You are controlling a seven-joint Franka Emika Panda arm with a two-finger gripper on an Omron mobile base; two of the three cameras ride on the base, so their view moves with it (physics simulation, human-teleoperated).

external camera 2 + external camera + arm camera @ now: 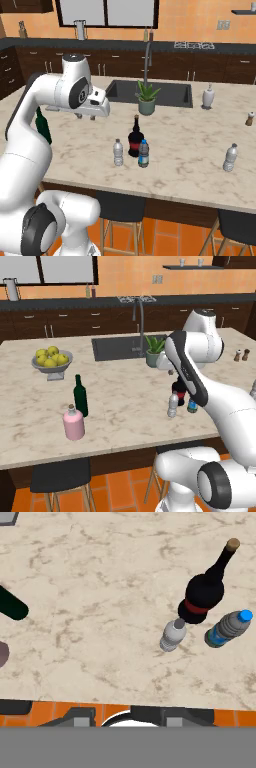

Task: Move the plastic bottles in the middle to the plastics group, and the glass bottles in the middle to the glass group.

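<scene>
The black bottle (135, 138) with a long neck and red label stands mid-counter, with the clear greyish bottle (118, 152) and the blue-label bottle (144, 154) right in front of it. In the hand view these are the black bottle (202, 594), the greyish bottle (173, 635) and the blue-label bottle (228, 628), at the right. The dark green bottle (80, 396) and the pink bottle (74, 424) stand together at the left. A ribbed plastic bottle (230, 157) stands far right. My gripper (85, 116) hangs open above the counter, left of the middle bottles, holding nothing.
A potted plant (146, 99) stands in front of the sink (120, 90), with a white soap dispenser (208, 96) to its right. A bowl of lemons (51, 361) sits at the far left, and brown shakers (241, 355) at the far right. Stools stand under the counter's front edge.
</scene>
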